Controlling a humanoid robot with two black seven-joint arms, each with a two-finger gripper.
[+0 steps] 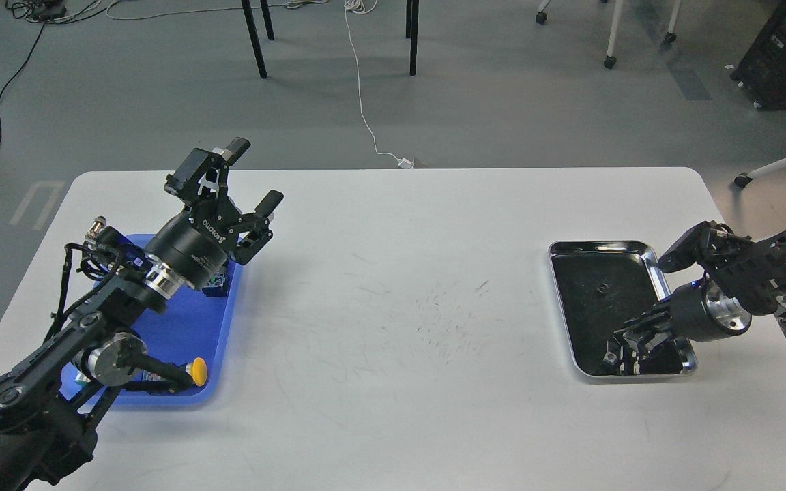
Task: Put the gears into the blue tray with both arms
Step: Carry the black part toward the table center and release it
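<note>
The blue tray (192, 327) lies on the left of the white table, partly under my left arm. Raised above the tray's far right corner, my left gripper (254, 174) is open and holds nothing. On the right, one tiny black gear (599, 288) rests on the black lining of the silver tray (651, 257). My right gripper (621, 349) reaches down into that tray's near right corner. Its fingers are dark against the lining, so their gap is unclear. A small glinting piece (610, 356) lies at the fingertips; I cannot tell if it is held.
In the blue tray sit a yellow-capped push-button (196, 370) near the front and a small blue part (216, 284) under my left wrist. Table (406, 327) surface between the trays is scuffed. Chair legs and cables stand on the floor beyond the table.
</note>
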